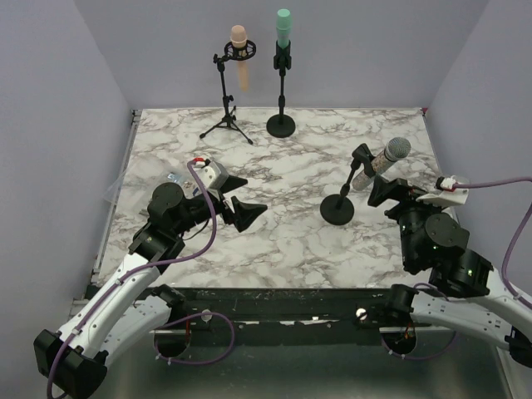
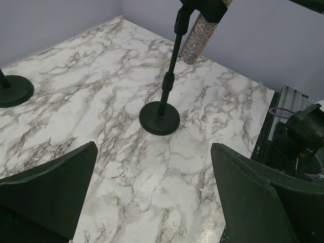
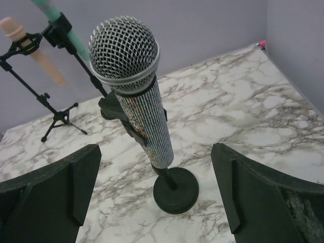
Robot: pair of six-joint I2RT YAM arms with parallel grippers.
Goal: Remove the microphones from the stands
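A silver glitter microphone (image 1: 384, 160) with a mesh head leans in the clip of a short black stand (image 1: 337, 209) at the table's right centre. My right gripper (image 1: 384, 193) is just in front of it, open. In the right wrist view the microphone (image 3: 139, 111) rises between the two spread fingers without touching either, and the stand's round base (image 3: 176, 190) sits on the marble below. My left gripper (image 1: 253, 195) is open over the table's left centre, empty, pointing at the stand. The left wrist view shows the stand's base (image 2: 159, 118) ahead and the microphone's handle (image 2: 198, 38) at the top.
At the back stand a pink microphone (image 1: 240, 54) on a tripod stand (image 1: 226, 125) and a green microphone (image 1: 283, 33) on a round-base stand (image 1: 281, 125). Lavender walls close in the marble table (image 1: 299, 166) on three sides.
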